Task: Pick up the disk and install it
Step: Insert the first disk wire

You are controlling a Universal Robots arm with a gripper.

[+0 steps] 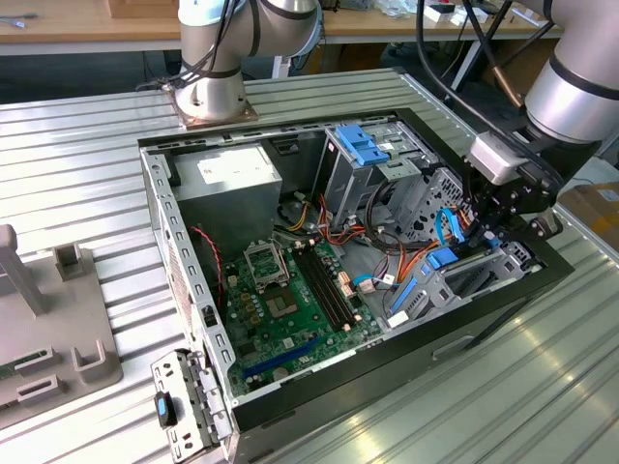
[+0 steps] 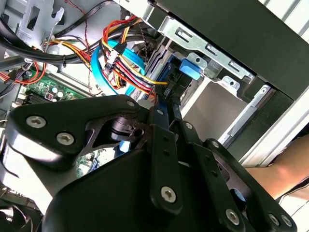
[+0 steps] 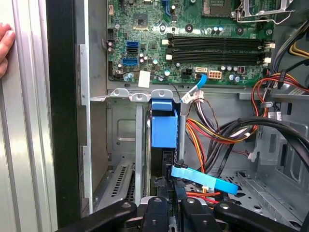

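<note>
With my gripper [image 1: 493,224] down inside the case [image 1: 290,401] at the exterior view's right, fingers [image 2: 161,140] look nearly shut on the disk [image 3: 164,126], standing on edge in the drive bay. Risks: cables [image 3: 217,130] just beside could snag; disk may jam if tilted. A person's hand [image 3: 5,46] rests near the case edge.

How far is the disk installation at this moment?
Done: the disk has been picked up and stands edge-on in the bay. In hand: the gripper is right at its end. Left: final seating; whether it is fully home cannot be seen.
</note>
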